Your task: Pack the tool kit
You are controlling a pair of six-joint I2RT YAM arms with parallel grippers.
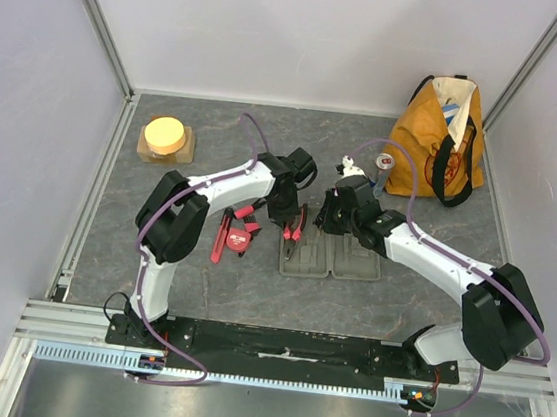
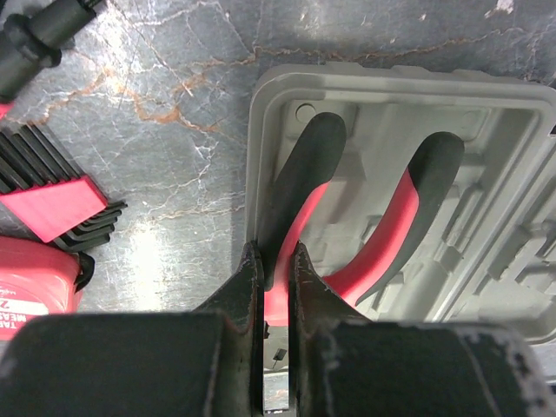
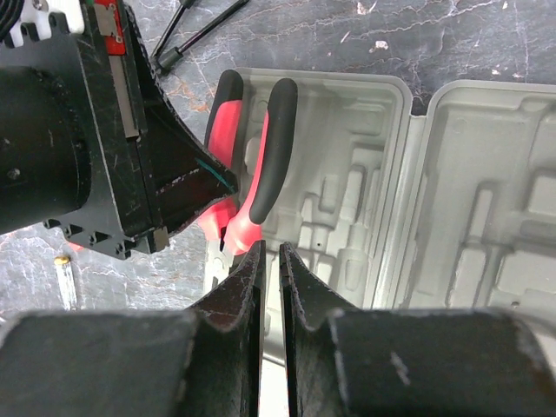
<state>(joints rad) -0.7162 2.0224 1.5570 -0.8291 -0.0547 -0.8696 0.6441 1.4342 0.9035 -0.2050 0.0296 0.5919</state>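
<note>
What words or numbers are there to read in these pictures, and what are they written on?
"MEAS": white letters on the red tape measure, cut off at the picture's edge; the letters around them cannot be read.
Orange bag: has a print, too small to read.
Can: too small to read.
Grey case and pliers: no words show.

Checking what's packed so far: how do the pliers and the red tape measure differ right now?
The pliers lie in the open case, under the closed left gripper; the tape measure lies untouched on the table beside the case. The pliers are long with two curved handles; the tape measure is compact and rounded. Both are red and black.
</note>
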